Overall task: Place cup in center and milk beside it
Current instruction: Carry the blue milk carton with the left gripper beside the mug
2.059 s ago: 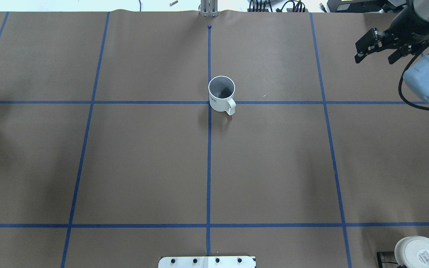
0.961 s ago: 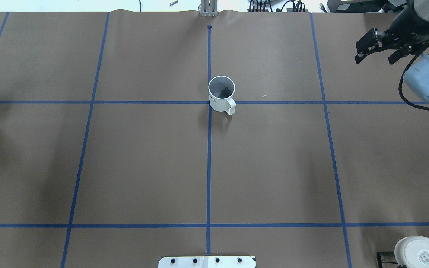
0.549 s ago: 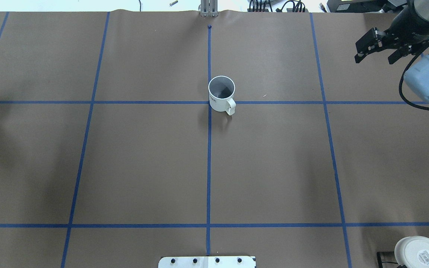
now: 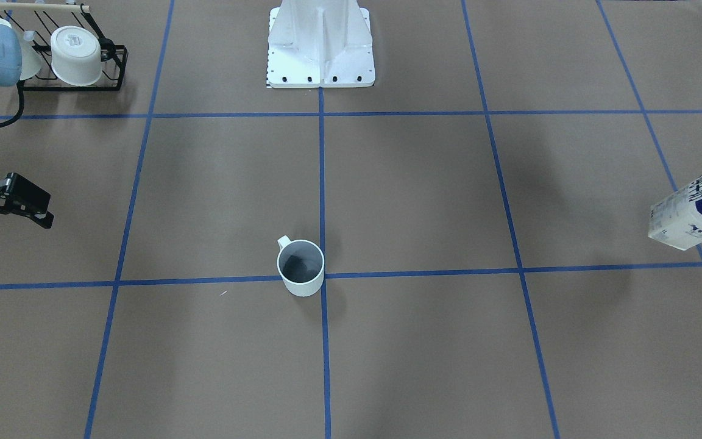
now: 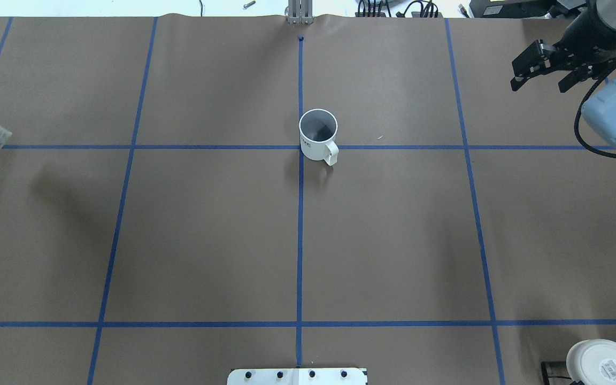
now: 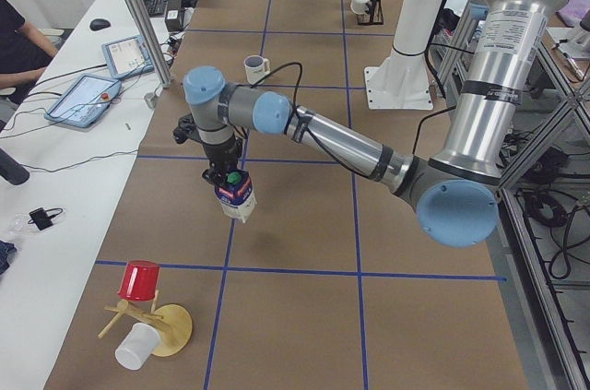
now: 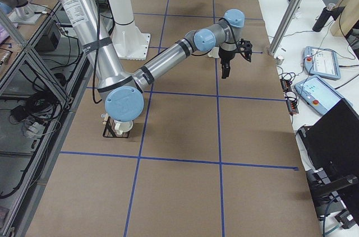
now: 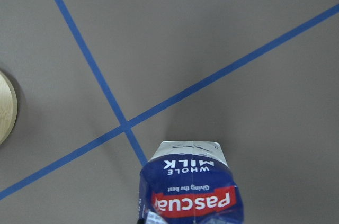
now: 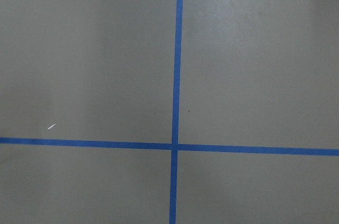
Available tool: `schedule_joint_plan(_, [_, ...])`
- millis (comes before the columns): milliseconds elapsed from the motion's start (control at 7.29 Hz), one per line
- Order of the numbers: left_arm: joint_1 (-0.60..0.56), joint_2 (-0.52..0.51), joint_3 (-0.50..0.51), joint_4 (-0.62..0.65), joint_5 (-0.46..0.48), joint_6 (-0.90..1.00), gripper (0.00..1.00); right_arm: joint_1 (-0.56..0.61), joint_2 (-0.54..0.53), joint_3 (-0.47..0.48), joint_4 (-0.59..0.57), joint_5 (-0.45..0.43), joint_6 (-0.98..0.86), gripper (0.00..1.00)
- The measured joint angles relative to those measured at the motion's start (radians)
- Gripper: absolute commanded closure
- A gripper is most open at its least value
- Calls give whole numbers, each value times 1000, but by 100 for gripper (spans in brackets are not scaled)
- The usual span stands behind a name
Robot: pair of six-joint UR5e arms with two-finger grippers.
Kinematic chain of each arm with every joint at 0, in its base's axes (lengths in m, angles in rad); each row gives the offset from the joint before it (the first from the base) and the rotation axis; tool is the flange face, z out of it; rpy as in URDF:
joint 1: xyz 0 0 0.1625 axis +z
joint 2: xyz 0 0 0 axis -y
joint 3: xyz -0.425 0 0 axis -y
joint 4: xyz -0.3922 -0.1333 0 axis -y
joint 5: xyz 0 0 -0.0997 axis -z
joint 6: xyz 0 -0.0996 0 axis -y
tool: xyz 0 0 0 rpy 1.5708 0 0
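Cup: upright at the centre of the tabletop; this part judged done.
Milk: aloft, tilted, near left edge; placing beside cup not yet done.
Left gripper: clamped on milk.
Right gripper: fingers apart, empty, near right edge.

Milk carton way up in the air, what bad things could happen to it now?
1. The milk hangs tilted over the table, gripped near its top by the left tool; it might slip and fall.
2. Put down tilted like that, it could tip over.
3. The cup stands in the middle; milk brought too close could knock it.
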Motion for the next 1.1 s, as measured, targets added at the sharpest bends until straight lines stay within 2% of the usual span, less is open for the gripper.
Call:
schedule_joint_plan(137, [60,-96,-1,65,5,-151,100,1,0,-1,0,0,0,0])
schedule_joint_plan(549, [269,-326,49,99,12,-627,100,3,-9,-3,6,-3,-1,0])
schedule_joint_plan(961, [432,-549,193,86,85,-904,100,5,-24,-5,10,-8,-2,0])
schedule_joint_plan(1098, [477,-593,231,63,105,-965,100,5,-24,-6,10,-9,-2,0])
